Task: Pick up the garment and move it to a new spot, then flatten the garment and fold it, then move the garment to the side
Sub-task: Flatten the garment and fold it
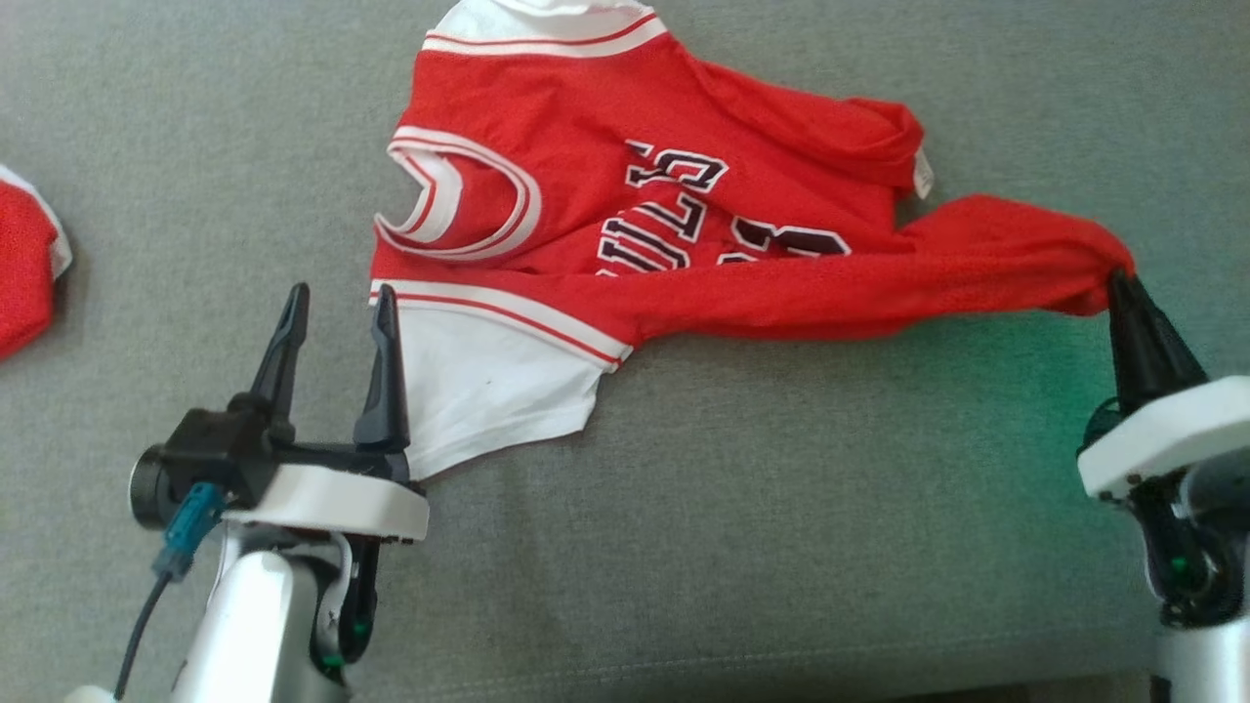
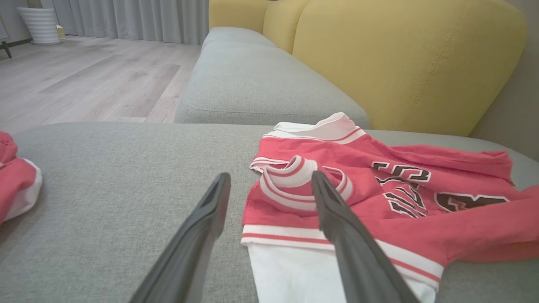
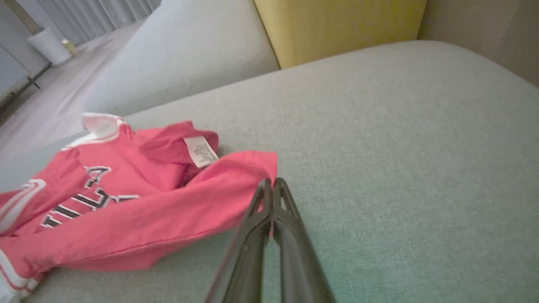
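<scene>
You have bare sofa seat [image 1: 781,488] from 4 to 7 o'clock in the head view. The garment [image 1: 586,176] blocks centre through 12. Its stretched red strip runs out to 3, where the right claw [image 1: 1118,278] is pinched tight on its end. Left claw [image 1: 341,290] sits at 8, jaws spread: one finger over the garment's white panel, the other over bare seat. There's an open lane at 10 to 11 between the garment and a second red cloth [image 1: 24,273] at 9. In the left wrist view, the yellow backrest [image 2: 400,63] walls off the far side behind the garment.
</scene>
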Controlling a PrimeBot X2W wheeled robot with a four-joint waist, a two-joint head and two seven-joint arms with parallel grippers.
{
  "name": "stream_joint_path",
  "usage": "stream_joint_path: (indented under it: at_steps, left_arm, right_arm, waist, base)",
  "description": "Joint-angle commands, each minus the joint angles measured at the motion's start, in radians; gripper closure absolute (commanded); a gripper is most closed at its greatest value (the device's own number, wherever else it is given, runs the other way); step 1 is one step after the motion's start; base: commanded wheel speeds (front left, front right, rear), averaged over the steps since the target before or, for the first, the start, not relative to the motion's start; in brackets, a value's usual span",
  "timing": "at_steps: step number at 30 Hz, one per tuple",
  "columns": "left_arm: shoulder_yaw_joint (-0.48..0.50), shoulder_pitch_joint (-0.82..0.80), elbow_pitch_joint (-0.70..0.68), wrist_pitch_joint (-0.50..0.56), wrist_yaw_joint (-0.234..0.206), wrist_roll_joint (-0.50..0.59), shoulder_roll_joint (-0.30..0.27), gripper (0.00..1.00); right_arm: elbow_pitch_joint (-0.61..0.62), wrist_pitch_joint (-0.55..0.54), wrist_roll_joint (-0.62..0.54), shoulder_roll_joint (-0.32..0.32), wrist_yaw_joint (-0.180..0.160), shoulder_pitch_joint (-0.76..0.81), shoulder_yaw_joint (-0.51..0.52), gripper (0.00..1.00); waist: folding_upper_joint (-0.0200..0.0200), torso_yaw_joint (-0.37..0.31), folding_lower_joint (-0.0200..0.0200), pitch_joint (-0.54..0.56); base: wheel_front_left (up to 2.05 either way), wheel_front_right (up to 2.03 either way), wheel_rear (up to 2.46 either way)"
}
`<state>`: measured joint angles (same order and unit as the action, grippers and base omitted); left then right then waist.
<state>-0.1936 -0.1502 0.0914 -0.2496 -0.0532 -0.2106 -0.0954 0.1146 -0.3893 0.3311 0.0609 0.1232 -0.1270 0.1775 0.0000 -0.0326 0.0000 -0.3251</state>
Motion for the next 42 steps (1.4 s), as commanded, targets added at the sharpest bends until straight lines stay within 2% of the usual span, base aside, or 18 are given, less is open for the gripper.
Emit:
stream_joint_path:
  at_steps: [1,12,13,14,15,22,27,33,42]
  left_arm:
    - [0.026,-0.039,-0.029,-0.012,0.005,0.013,-0.008,0.0]
    - [0.035,-0.053,-0.021,-0.012,0.015,0.017,-0.002,0.0]
    - [0.036,-0.053,-0.02,-0.012,0.016,0.018,-0.001,0.0]
    - [0.036,-0.053,-0.019,-0.012,0.016,0.019,-0.001,0.0]
    - [0.037,-0.053,-0.018,-0.012,0.017,0.019,0.0,0.0]
    - [0.045,-0.039,-0.009,-0.012,0.019,0.023,-0.003,0.0]
    - [0.058,-0.025,-0.005,-0.012,0.015,0.026,-0.011,0.0]
    - [0.064,-0.001,-0.001,-0.012,0.011,0.027,-0.02,0.0]
    - [0.046,0.071,0.006,0.0,0.013,0.034,-0.043,0.0]
  right_arm:
    - [0.011,-0.003,-0.023,0.009,0.008,-0.05,-0.008,1.0]
    - [-0.202,0.052,-0.041,0.0,0.008,-0.128,0.032,1.0]
    - [-0.216,0.062,-0.04,0.0,0.008,-0.134,0.034,0.89]
    - [-0.227,0.075,-0.032,-0.001,0.008,-0.14,0.033,0.06]
    - [-0.236,0.09,-0.022,-0.001,0.008,-0.144,0.033,0.0]
    - [-0.237,0.254,-0.047,0.041,0.008,-0.141,-0.002,0.0]
    - [-0.164,0.396,-0.101,0.081,0.008,-0.114,-0.096,0.0]
    - [-0.086,0.462,-0.16,0.082,0.008,-0.066,-0.174,0.0]
    - [-0.005,0.431,-0.19,0.03,0.008,0.069,-0.228,0.0]
  waist:
    - [0.0,0.01,0.0,-0.01]
    - [0.0,0.024,0.0,-0.04]
    - [0.0,0.023,0.0,-0.04]
    - [0.0,0.022,0.0,-0.039]
    - [0.0,0.02,0.0,-0.037]
    - [0.0,0.004,0.0,-0.001]
    - [0.0,0.001,0.0,0.034]
    - [0.0,0.003,0.0,0.077]
    - [0.0,0.01,0.0,0.147]
  base:
    - [0.0,0.0,0.0]
    - [0.0,0.0,0.0]
    - [0.0,0.0,0.0]
    - [0.0,0.0,0.0]
    - [0.0,0.0,0.0]
    - [0.0,0.0,0.0]
    - [0.0,0.0,0.0]
    - [0.0,0.0,0.0]
    - [0.0,0.0,0.0]
